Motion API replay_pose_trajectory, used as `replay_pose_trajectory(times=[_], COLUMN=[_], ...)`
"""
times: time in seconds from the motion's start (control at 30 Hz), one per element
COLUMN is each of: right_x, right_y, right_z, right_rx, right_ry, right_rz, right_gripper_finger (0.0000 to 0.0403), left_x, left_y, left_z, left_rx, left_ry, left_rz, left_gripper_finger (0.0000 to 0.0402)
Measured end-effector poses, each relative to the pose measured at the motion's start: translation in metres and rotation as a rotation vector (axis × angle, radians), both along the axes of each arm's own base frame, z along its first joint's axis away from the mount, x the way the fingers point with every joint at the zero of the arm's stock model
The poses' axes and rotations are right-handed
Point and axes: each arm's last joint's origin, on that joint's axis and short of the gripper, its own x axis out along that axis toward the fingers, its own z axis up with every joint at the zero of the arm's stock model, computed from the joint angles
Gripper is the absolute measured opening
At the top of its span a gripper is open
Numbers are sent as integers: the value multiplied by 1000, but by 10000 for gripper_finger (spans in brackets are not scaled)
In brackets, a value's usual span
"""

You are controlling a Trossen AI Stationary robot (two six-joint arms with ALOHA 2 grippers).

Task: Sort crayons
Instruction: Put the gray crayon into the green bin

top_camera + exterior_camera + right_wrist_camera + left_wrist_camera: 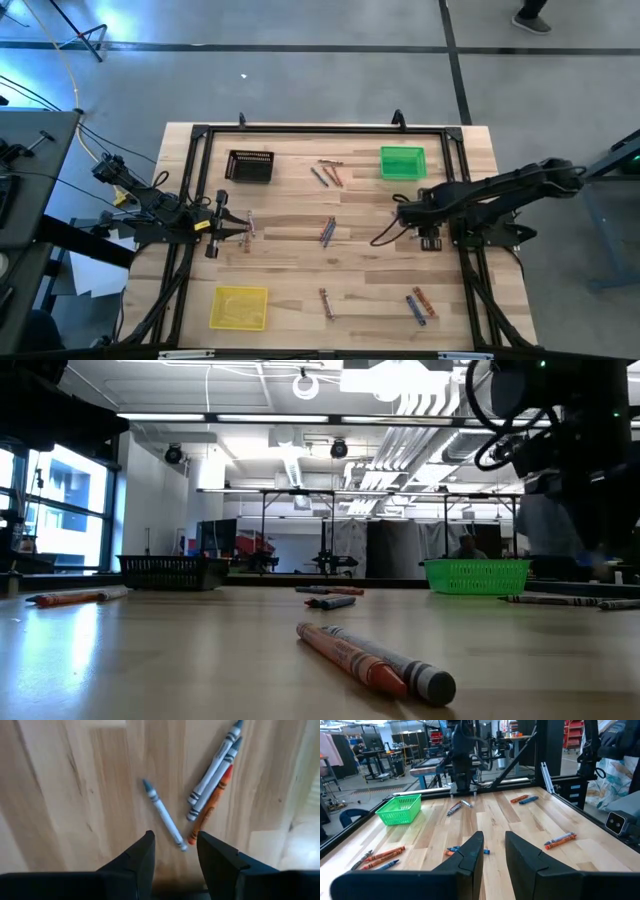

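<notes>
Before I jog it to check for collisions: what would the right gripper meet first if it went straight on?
Probably the loose grey-blue crayon directly ahead of the open right gripper, lying apart from three bunched crayons on the wooden table; depth is unclear.

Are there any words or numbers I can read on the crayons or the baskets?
None can be read.
Crayons: the wrappers have dark bands, but any print is too blurred to read.
Near crayon pair: wrapper marks too blurred.
Green basket, black basket, yellow basket: no label visible.
</notes>
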Motion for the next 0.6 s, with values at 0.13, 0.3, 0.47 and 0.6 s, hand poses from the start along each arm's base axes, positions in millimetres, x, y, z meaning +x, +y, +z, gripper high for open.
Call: replay_pose_trajectory(times=[0.13,0.3,0.47,0.6], right_x=[6,13,18,23], right_y=[1,2,2,4], right_z=[-10,-24,-37,-44], right_rx=[-9,-17,-23,19], right_ry=[62,150,208,223], right_rz=[11,12,12,9], right_gripper_finger=[142,142,142,142], left_x=[0,0,0,0], left_y=[0,0,0,0], left_z=[0,0,0,0], left_rx=[1,1,2,2], left_ry=[0,0,0,0], left_rz=[0,0,0,0], left_gripper_finger=[70,70,70,70])
